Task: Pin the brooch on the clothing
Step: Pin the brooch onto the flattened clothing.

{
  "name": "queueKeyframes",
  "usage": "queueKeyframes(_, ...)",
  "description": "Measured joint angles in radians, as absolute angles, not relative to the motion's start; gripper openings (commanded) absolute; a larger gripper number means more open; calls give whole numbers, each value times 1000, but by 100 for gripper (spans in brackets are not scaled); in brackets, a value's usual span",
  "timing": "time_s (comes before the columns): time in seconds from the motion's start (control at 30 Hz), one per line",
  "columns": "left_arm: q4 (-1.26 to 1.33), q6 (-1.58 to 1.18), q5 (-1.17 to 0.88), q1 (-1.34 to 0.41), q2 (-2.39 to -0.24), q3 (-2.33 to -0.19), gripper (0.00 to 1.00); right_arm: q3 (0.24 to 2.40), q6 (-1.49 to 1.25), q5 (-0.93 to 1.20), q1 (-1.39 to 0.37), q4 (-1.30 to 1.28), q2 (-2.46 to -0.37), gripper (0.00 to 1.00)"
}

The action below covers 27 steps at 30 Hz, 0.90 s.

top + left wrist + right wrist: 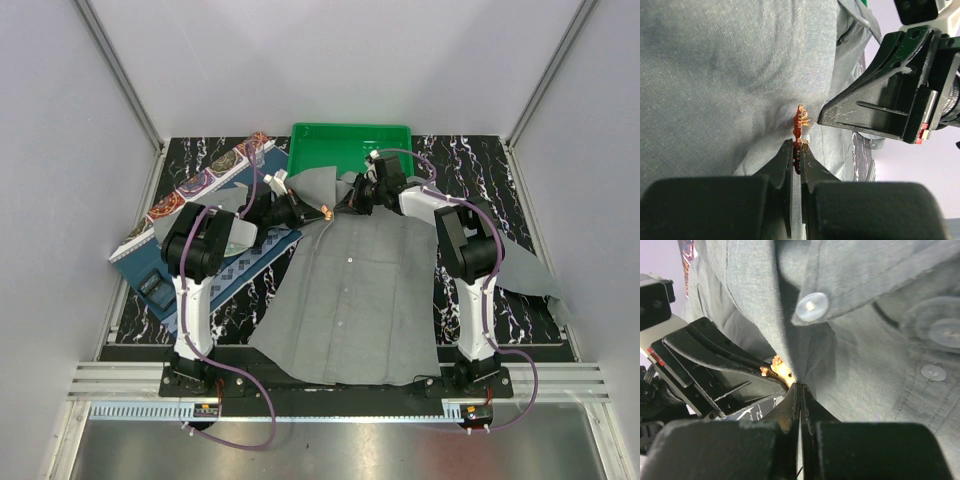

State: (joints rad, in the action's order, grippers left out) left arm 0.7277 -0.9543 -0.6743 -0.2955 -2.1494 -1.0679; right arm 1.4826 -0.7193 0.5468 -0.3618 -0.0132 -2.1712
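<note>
The clothing (360,300) lies spread flat on the black marbled surface (540,170), collar toward 12 o'clock and hem toward 6 o'clock, one sleeve trailing off toward 3 o'clock. The brooch (328,211) sits up at the shirt's 11 o'clock corner, just beside the collar, against a raised fold of grey cloth.

The left tool (321,212) reaches in from 9 o'clock and is clenched on the brooch. In the left wrist view its fingers (787,160) pinch the ornament's lower end, while the rest of the brooch (799,122) stands above the tips, pressed against the clothing (730,75).

The right tool (346,205) comes in from 3 o'clock. Its tips are closed tight together and meet the fold right beside the brooch (780,369), at the 11 o'clock of the right tool (800,390). Whether any cloth is caught between them cannot be told.

A pale button (811,306) shows on the placket above. A green tray (350,140) stands at 12 o'clock on the surface, and a dark blue placemat (240,262) lies at 9 o'clock.
</note>
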Motion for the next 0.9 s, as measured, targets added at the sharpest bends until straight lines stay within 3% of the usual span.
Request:
queueKeyframes(0.43,686,-916,-729,-261,-2166,-1085,0,1597,-595,486,-413,-135,-2209,2)
queueKeyframes(0.53,677,-912,-734,-258,-2180,-1095,0,1616,-576,476,-418,-154,-2225,10)
queueKeyframes(0.9,646,-903,-734,-260,-2186,-1100,0,1640,-498,432,-455,-189,-2227,20)
